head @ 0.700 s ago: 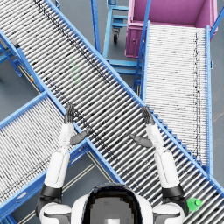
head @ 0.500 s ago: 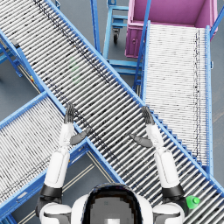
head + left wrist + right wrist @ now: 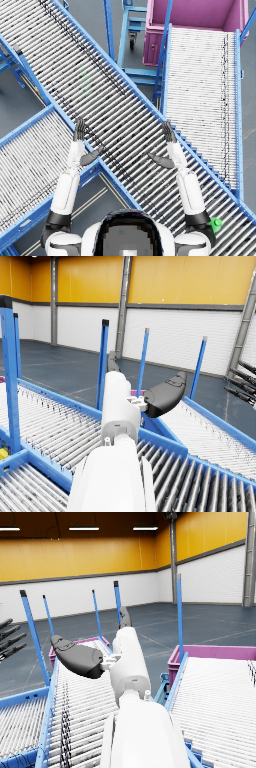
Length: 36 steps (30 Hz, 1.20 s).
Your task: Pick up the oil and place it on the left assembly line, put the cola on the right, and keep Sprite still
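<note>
Neither oil nor cola shows in any view. A small green object lies on the central belt at the bottom right, just beside my right upper arm and partly hidden by it; I cannot tell what it is. Both hands hover over the central belt and hold nothing. My left hand has straight fingers and its thumb turned inward; it appears again as my left hand in the left wrist view. My right hand mirrors it, and the right wrist view shows the same right hand, empty.
A long diagonal roller conveyor with blue rails runs across the middle. A second roller line lies to the left, a third to the right. A magenta bin stands at the far end of the right line.
The green object has crept a little up the belt, from the bottom right corner toward my right arm. Both hands have stayed where they were.
</note>
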Motion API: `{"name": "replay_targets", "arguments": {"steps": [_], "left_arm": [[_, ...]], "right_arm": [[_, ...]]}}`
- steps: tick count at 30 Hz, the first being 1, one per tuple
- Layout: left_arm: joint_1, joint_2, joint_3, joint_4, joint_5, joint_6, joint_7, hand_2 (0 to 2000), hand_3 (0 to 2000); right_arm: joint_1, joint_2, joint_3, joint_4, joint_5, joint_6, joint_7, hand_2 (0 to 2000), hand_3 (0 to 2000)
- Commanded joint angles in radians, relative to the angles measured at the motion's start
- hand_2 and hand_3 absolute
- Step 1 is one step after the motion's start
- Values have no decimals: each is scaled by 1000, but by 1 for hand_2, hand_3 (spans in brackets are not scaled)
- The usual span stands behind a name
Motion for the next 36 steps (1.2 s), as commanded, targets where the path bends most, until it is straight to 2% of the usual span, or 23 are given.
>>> {"name": "replay_targets", "arguments": {"steps": [1, 36], "left_arm": [[0, 0, 0, 0, 0, 0, 0, 0, 0], [0, 0, 0, 0, 0, 0, 0, 0, 0]], "right_arm": [[0, 0, 0, 0, 0, 0, 0, 0, 0], [0, 0, 0, 0, 0, 0, 0, 0, 0]]}}
